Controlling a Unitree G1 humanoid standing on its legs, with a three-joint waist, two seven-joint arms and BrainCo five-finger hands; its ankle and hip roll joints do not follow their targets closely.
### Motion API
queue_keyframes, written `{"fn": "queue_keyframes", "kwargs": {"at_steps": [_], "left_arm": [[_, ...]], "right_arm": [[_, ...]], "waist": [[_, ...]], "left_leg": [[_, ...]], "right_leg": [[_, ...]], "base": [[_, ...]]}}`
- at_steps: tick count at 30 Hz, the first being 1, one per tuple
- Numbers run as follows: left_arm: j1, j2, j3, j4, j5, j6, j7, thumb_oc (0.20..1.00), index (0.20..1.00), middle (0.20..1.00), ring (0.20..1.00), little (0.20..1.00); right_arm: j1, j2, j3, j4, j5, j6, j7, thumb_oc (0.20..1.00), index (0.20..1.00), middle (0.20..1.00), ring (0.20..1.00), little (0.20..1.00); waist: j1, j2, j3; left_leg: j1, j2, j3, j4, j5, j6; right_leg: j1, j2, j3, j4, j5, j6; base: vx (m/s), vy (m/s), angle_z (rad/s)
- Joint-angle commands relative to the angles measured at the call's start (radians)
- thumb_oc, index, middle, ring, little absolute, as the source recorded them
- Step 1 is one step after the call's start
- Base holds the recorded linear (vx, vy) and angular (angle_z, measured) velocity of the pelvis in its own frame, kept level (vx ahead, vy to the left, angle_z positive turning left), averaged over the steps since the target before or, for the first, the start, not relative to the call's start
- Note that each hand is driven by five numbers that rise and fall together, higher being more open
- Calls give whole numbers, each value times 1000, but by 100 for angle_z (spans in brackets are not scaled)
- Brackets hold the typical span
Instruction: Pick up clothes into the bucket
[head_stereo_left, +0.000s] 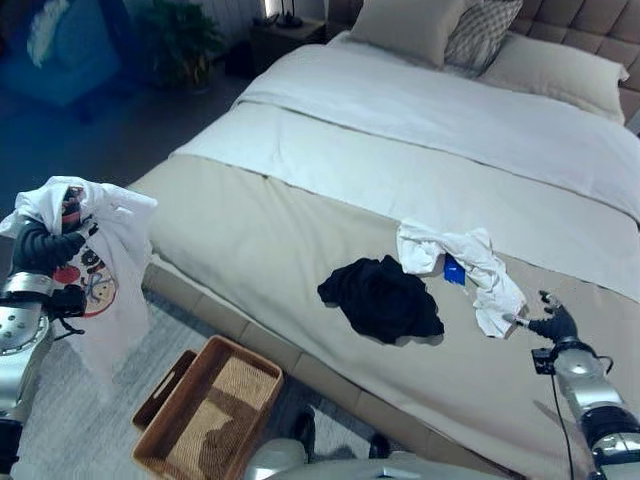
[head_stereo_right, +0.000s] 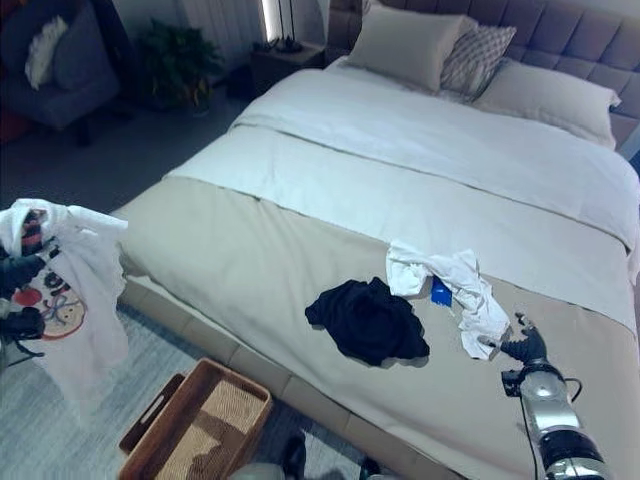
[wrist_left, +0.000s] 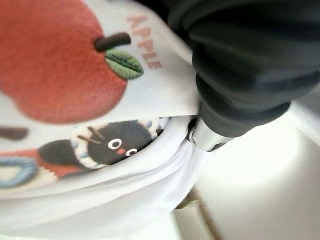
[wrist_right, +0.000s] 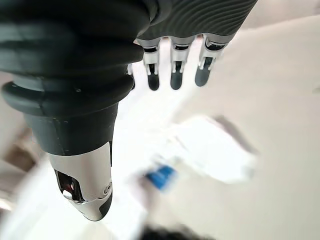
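A white printed shirt (head_stereo_left: 100, 270) hangs long-axis vertical, hem down, bunched over the left hand (head_stereo_left: 45, 248), whose fingers are curled into the cloth, at nine o'clock above the wicker basket (head_stereo_left: 205, 410). On the bed (head_stereo_left: 300, 230), a black garment (head_stereo_left: 382, 298) lies beside a white garment (head_stereo_left: 465, 262). At four o'clock, the right hand (head_stereo_left: 553, 324) hovers, fingers straight and apart.

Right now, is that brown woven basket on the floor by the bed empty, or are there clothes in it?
Empty. The brown woven basket shows only its bare woven bottom; the white printed T-shirt hangs from the left robot hand, off to one side.
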Motion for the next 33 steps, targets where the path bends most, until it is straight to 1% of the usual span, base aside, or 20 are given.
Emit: {"fn": "queue_keyframes", "kwargs": {"at_steps": [1,5,6,7,8,11,13,15,16,17,19,21,22,23,24,25,26,29,32,33], "left_arm": [[-76,-41,18,90,99,-21,77,200,200,200,200,200],[-132,-122,-14,211,126,-1,135,200,200,200,200,200],[-136,-122,-17,214,126,-2,136,200,200,200,200,200],[-181,-130,-44,260,141,-1,154,200,200,200,200,200],[-211,-130,-55,281,149,-4,181,200,200,200,200,200],[-276,-160,-96,346,129,-7,222,200,200,200,200,200],[-319,-159,-127,384,133,-3,239,200,200,200,200,200],[-328,-141,-146,348,184,16,258,200,200,200,200,200],[-332,-137,-152,345,206,26,273,200,200,200,200,200],[-345,-135,-168,378,229,40,289,200,200,200,200,200],[-376,-130,-195,402,244,47,305,200,200,200,200,200],[-388,-136,-204,424,236,51,313,200,200,200,200,200],[-411,-135,-229,471,231,56,322,200,200,200,200,200],[-413,-134,-230,473,230,56,322,200,200,200,200,200],[-431,-130,-245,487,225,61,325,200,200,200,200,200],[-435,-127,-247,484,223,60,329,200,200,200,200,200],[-436,-127,-247,484,223,60,329,200,200,200,200,200],[-496,-116,-282,507,214,70,358,200,200,200,200,200],[-517,-115,-294,518,208,72,362,200,200,200,200,200],[-546,-101,-313,540,212,75,370,200,200,200,200,200]], "right_arm": [[-17,29,61,-11,-58,-36,-25,1000,1000,1000,1000,1000],[31,72,96,-6,-87,-40,-24,1000,1000,1000,1000,1000],[31,72,94,-6,-87,-40,-24,1000,1000,1000,1000,1000],[27,76,138,5,-122,-37,-19,1000,1000,1000,1000,1000],[30,75,158,-9,-138,-41,-18,1000,1000,1000,1000,1000],[11,73,186,13,-135,-46,-31,1000,1000,1000,1000,1000],[-12,73,197,42,-113,-50,-43,1000,1000,1000,1000,1000],[-21,65,194,24,-97,-58,-62,1000,1000,1000,1000,1000],[-23,63,191,20,-87,-61,-68,1000,1000,1000,1000,1000],[-23,61,190,17,-71,-63,-75,1000,1000,1000,1000,1000],[-18,55,193,5,-60,-69,-85,1000,1000,1000,1000,1000],[-18,54,193,-8,-45,-73,-90,1000,1000,1000,1000,1000],[-23,47,205,-39,-29,-85,-100,1000,1000,1000,1000,1000],[-24,47,204,-39,-29,-85,-100,1000,1000,1000,1000,1000],[-25,47,218,-64,-17,-91,-101,1000,1000,1000,1000,1000],[-25,47,222,-70,-18,-91,-107,1000,1000,1000,1000,1000],[-26,47,221,-70,-18,-91,-107,1000,1000,1000,1000,1000],[-33,58,229,-104,20,-107,-134,1000,1000,1000,1000,1000],[-35,64,231,-97,29,-109,-140,1000,1000,1000,1000,1000],[-40,72,238,-100,34,-112,-150,1000,1000,1000,1000,1000]], "waist": [[3,-27,48],[-4,-41,126],[-4,-40,124],[-3,-36,164],[-8,-39,184],[-17,-44,231],[-24,-49,264],[-29,-52,295],[-33,-55,303],[-41,-58,303],[-49,-63,303],[-52,-65,303],[-66,-72,303],[-66,-72,303],[-74,-81,303],[-76,-83,303],[-75,-83,303],[-93,-102,303],[-98,-106,303],[-106,-117,303]], "left_leg": [[-99,-39,-33,148,-74,38],[-190,-30,-47,202,-64,37],[-195,-30,-48,206,-65,36],[-250,-33,-61,250,-69,34],[-293,-36,-66,283,-72,33],[-377,-45,-71,342,-75,33],[-433,-46,-68,378,-77,31],[-508,-50,-67,432,-83,27],[-543,-49,-68,456,-87,26],[-571,-46,-69,492,-128,22],[-643,-40,-69,544,-145,22],[-676,-40,-67,569,-153,23],[-752,-35,-66,615,-164,25],[-755,-34,-66,617,-165,25],[-818,-30,-63,653,-172,27],[-845,-29,-62,672,-179,28],[-846,-29,-62,674,-179,28],[-973,-27,-61,750,-206,32],[-998,-30,-61,769,-213,34],[-1035,-30,-64,798,-226,38]], "right_leg": [[-137,-62,12,92,82,40],[-223,-65,11,154,73,26],[-228,-66,11,158,71,25],[-275,-75,4,205,52,15],[-317,-81,2,243,40,8],[-395,-85,2,301,29,-6],[-447,-84,4,326,28,-10],[-510,-84,5,360,23,-14],[-543,-83,7,380,21,-16],[-572,-76,18,410,-9,-10],[-639,-69,21,442,-16,-13],[-673,-66,24,459,-16,-15],[-746,-59,34,487,-13,-14],[-749,-59,35,489,-13,-14],[-808,-51,43,510,-16,-15],[-831,-51,45,521,-17,-14],[-833,-51,45,523,-18,-14],[-953,-50,48,582,-31,-11],[-978,-52,49,599,-36,-10],[-1012,-52,53,615,-40,-10]], "base": [[-174,3,11],[-119,10,5],[-143,-4,6],[-133,-3,10],[-163,0,16],[-96,2,30],[-115,5,8],[-119,-3,3],[0,0,0],[16,-5,4],[-13,9,6],[-26,33,-4],[-39,50,-11],[-68,89,-13],[-36,55,-14],[-35,55,-16],[-6,31,-10],[1,33,-7],[12,25,-4],[17,38,-1]]}}
